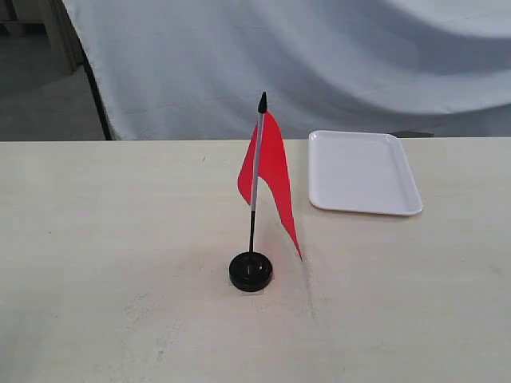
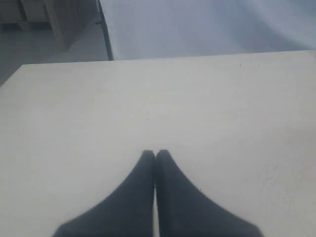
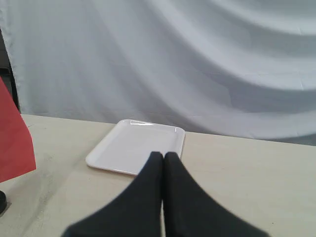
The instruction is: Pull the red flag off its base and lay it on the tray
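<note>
The red flag [image 1: 271, 179] stands upright in the round black base [image 1: 251, 271] near the middle of the table, its pointed black tip on top. The white tray [image 1: 363, 171] lies flat behind and to the right of it, with nothing on it. Neither gripper shows in the exterior view. In the left wrist view my left gripper [image 2: 155, 154] is shut over bare tabletop, holding nothing. In the right wrist view my right gripper [image 3: 163, 155] is shut and holds nothing, with the tray [image 3: 133, 145] just beyond its tips and the red flag [image 3: 15, 143] cloth at the frame's edge.
The pale wooden table [image 1: 120, 239] ends at a far edge in front of a white cloth backdrop [image 1: 319, 56]. A dark stand leg [image 1: 97, 96] rises behind the far left of the table.
</note>
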You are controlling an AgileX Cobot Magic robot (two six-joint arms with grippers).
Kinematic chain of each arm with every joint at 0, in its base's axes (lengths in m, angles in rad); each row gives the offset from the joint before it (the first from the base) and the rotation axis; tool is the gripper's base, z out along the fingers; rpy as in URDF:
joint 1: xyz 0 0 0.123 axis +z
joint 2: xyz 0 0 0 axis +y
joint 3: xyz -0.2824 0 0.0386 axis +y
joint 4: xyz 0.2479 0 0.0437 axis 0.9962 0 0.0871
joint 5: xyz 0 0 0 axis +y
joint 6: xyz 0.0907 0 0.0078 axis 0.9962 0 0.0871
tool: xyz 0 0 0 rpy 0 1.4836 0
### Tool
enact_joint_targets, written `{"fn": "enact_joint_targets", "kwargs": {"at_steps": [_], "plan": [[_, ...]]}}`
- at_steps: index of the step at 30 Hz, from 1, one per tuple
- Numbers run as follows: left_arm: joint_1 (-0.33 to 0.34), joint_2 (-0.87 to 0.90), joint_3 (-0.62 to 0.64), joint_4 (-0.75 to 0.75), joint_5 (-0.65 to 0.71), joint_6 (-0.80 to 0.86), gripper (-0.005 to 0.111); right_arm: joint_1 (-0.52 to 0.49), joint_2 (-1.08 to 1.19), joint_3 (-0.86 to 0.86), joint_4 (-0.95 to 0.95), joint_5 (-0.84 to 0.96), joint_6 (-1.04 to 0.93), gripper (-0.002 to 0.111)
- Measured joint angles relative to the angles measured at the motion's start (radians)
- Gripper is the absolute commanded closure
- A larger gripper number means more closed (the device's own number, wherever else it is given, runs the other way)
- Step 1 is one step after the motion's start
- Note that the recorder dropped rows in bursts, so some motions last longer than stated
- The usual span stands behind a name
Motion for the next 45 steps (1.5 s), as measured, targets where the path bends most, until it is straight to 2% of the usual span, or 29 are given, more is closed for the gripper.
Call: {"fn": "enact_joint_targets", "kwargs": {"at_steps": [26,31,40,45], "plan": [[0.000,0.000,0.000,0.000,0.000,0.000,0.107,0.000,0.000,0.000,0.000,-0.008,0.000,0.109],[0.000,0.000,0.000,0.000,0.000,0.000,0.107,0.000,0.000,0.000,0.000,-0.069,0.000,0.109],[0.000,0.000,0.000,0.000,0.000,0.000,0.107,0.000,0.000,0.000,0.118,-0.356,0.006,0.109],[0.000,0.000,0.000,0.000,0.000,0.000,0.107,0.000,0.000,-0.061,0.138,-0.307,0.004,0.109]]}}
